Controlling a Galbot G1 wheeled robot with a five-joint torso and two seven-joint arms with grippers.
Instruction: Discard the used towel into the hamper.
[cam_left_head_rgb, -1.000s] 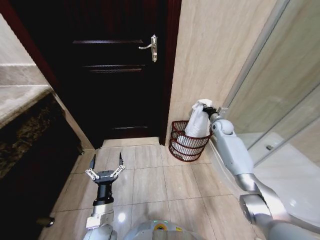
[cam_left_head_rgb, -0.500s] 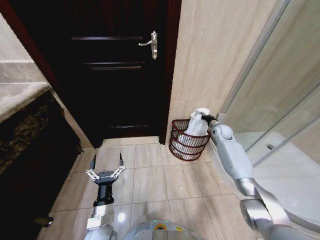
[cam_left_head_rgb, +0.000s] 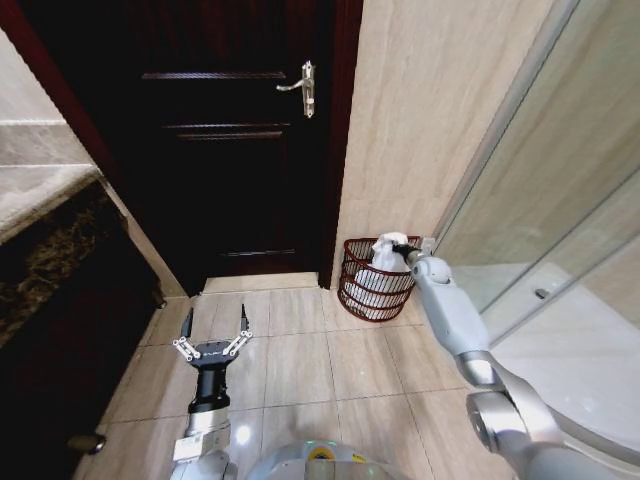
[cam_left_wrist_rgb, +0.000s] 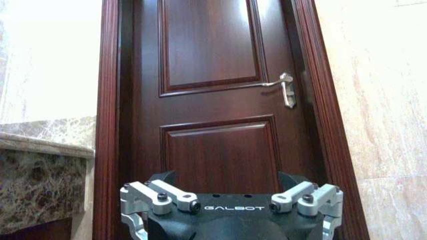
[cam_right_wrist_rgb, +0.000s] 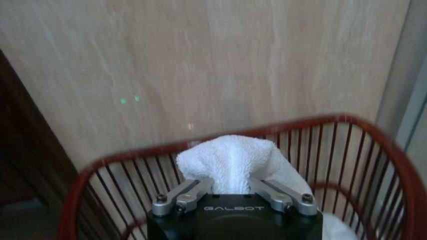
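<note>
Left tool (cam_left_head_rgb: 213, 326): hangs low over the tiled floor (cam_left_head_rgb: 300, 370) on the robot's left, its fingers spread wide apart and holding nothing. From its wrist camera it faces the door, with its finger bases (cam_left_wrist_rgb: 160, 196) at the frame's lower edge.
Door (cam_left_head_rgb: 225, 140): dark wood with raised panels and a silver lever handle (cam_left_head_rgb: 300, 92), closed, straight ahead.
Counter (cam_left_head_rgb: 45, 200): a marble-topped ledge along the left wall.
Hamper (cam_left_head_rgb: 368, 290): a reddish-brown basket of thin bars, standing on the floor against the beige wall, just right of the door frame.
Towel (cam_left_head_rgb: 385, 255): white and bunched, its upper end sticking up above the hamper rim and the rest down inside.
Right tool (cam_left_head_rgb: 402, 252): reached out over the hamper, fingers clamped on the top of the towel (cam_right_wrist_rgb: 230, 159).
Glass panel (cam_left_head_rgb: 560, 200): slanted, to the far right.
</note>
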